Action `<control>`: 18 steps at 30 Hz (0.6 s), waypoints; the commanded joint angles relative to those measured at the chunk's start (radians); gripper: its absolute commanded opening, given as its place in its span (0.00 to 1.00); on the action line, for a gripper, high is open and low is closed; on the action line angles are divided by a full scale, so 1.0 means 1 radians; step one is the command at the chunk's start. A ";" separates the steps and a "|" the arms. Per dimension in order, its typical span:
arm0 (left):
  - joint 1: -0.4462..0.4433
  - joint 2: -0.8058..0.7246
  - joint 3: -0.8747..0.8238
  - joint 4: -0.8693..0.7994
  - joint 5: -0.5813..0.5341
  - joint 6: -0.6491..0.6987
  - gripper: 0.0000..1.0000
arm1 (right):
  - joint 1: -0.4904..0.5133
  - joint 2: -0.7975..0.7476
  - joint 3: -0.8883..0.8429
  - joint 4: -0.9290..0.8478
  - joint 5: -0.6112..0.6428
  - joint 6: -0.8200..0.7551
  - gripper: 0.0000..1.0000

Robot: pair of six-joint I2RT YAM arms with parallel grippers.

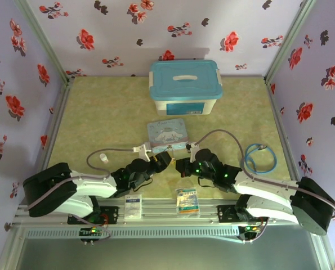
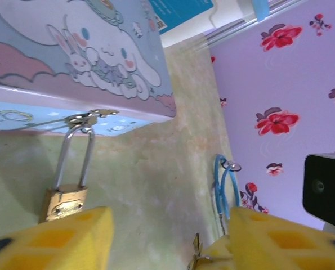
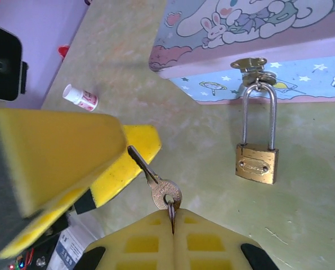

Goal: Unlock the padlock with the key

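Purple walls (image 1: 116, 34) printed with red and black flowers close in a mottled green bench (image 1: 94, 112). Far left on the bench a small white cylinder (image 1: 103, 158) stands upright, well apart from everything else.

Next comes the left end effector (image 2: 167, 242). Its yellow fingers stand partly apart with a clear gap between them, and they are clamped on nothing. From the right wrist camera the blade of the key (image 3: 154, 179) reaches in between those two fingers. Whether the tip touches either pad cannot be told.

The key is a thin silvery thing. Its round head sits just at the tips of the right end effector (image 3: 173, 225), whose two fingers are pressed together and pinch it at the head end.

At the centre of the bench the cartoon tin (image 1: 167, 135) lies flat, with a blue-lidded box (image 1: 185, 87) behind it near the back wall. The padlock (image 3: 257, 163) hangs from the hasp (image 3: 251, 64) on the tin's near side. Its silver shackle is threaded through the hasp and seated in the brass body, which lies on the bench to the right of the key and apart from it.

On the rail at the near edge lie a printed packet (image 1: 134, 206) and a second packet (image 1: 187, 201). Farther right a blue cable (image 1: 261, 157) lies in a loop.
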 commanded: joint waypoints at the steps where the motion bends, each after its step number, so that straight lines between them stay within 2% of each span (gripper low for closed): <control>1: -0.005 0.024 0.037 0.104 0.014 -0.001 0.43 | -0.004 -0.030 0.004 0.032 -0.004 0.017 0.00; 3: -0.006 0.031 0.049 0.098 0.026 0.014 0.35 | -0.004 -0.035 0.003 0.013 -0.002 0.006 0.00; 7: -0.007 0.036 0.065 0.071 0.038 0.021 0.29 | -0.004 -0.046 -0.013 0.022 0.001 0.017 0.00; 10: -0.005 0.034 0.064 0.066 0.039 0.029 0.15 | -0.005 -0.049 -0.023 0.031 0.008 0.027 0.00; 15: -0.002 0.040 0.074 0.032 0.063 0.032 0.00 | -0.005 -0.052 -0.029 0.045 0.007 0.022 0.00; 16: 0.000 0.036 0.072 0.025 0.064 0.033 0.00 | -0.005 -0.058 -0.028 0.038 0.010 0.015 0.09; 17: 0.001 0.030 0.071 0.016 0.065 0.036 0.00 | -0.005 -0.066 -0.033 0.028 0.018 0.009 0.26; 18: 0.005 0.019 0.070 0.014 0.068 0.047 0.00 | -0.006 -0.079 -0.040 0.024 0.023 -0.003 0.29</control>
